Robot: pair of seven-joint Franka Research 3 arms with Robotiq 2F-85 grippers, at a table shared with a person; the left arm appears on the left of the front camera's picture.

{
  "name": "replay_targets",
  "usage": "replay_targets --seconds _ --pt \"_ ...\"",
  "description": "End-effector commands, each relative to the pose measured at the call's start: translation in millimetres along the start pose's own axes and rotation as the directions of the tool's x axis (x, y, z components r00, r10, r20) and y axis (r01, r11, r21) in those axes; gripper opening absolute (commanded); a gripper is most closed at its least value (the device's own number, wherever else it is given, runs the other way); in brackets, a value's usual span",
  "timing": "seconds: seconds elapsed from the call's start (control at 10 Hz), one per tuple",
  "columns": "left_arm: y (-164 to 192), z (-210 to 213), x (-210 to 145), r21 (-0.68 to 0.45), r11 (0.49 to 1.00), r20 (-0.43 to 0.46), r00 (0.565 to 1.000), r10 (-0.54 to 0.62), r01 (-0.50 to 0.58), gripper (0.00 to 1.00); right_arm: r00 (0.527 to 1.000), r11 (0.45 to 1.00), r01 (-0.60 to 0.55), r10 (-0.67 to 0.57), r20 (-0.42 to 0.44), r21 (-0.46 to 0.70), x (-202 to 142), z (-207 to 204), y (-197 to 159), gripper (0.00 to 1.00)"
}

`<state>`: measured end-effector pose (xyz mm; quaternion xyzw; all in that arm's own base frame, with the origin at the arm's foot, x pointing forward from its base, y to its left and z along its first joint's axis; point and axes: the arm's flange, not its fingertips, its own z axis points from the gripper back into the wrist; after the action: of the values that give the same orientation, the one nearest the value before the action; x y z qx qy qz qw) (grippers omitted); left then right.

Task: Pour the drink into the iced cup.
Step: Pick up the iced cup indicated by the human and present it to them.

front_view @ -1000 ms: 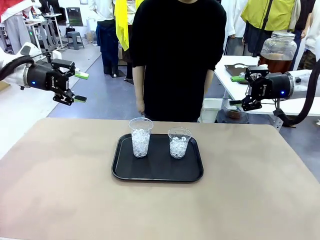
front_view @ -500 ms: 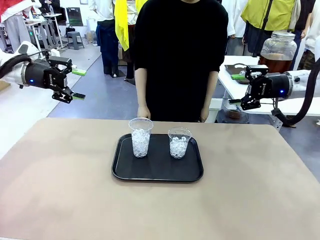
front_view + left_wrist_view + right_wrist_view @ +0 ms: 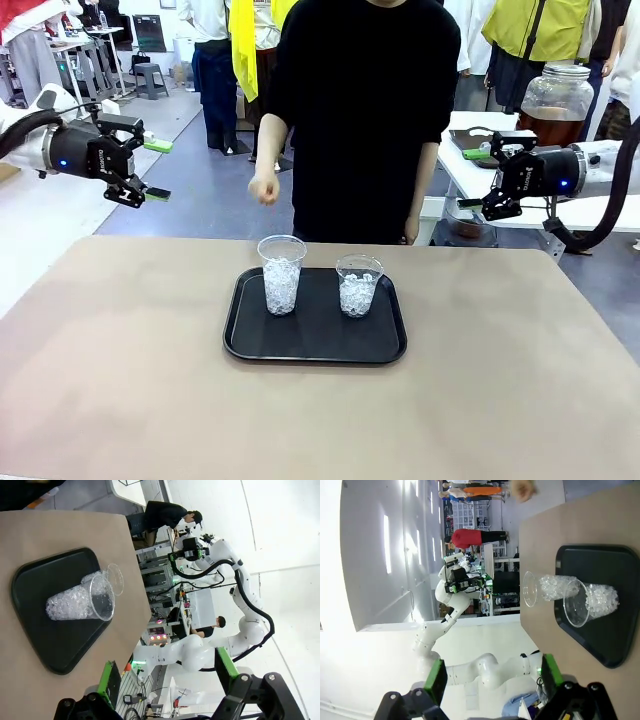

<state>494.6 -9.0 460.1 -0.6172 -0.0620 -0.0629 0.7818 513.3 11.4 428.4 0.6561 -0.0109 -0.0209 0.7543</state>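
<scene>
The amber drink [image 3: 555,125] is kept in one rounded glass jar [image 3: 557,92] at far right. Two clear tapered cups, a taller cup [image 3: 281,275] and a shorter cup [image 3: 358,287], are packed with ice on one glossy black tray [image 3: 315,345]. The left gripper [image 3: 157,170] and right gripper [image 3: 472,180] are held with fingers apart, empty.

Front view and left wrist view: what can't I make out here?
Dispenser jar, front view: base and any spigot hidden behind the right arm.
Drink, front view: its lower part is covered by that arm.
Farther iced cup, left wrist view: mostly hidden behind the nearer iced cup.
Person, front view: head cut off by the top edge.
</scene>
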Motion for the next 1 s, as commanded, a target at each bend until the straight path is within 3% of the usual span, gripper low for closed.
replay_targets --seconds 0.0,0.9 --pt "-0.2 1.0 -2.4 -0.003 1.0 0.001 1.0 0.0 0.0 1.0 1.0 1.0 -0.008 0.008 0.003 -0.001 0.1 -0.3 2.6 1.0" --pt "-0.2 1.0 -2.4 -0.003 1.0 0.001 1.0 0.0 0.0 1.0 1.0 1.0 -0.008 0.008 0.003 -0.001 0.1 -0.3 2.6 1.0"
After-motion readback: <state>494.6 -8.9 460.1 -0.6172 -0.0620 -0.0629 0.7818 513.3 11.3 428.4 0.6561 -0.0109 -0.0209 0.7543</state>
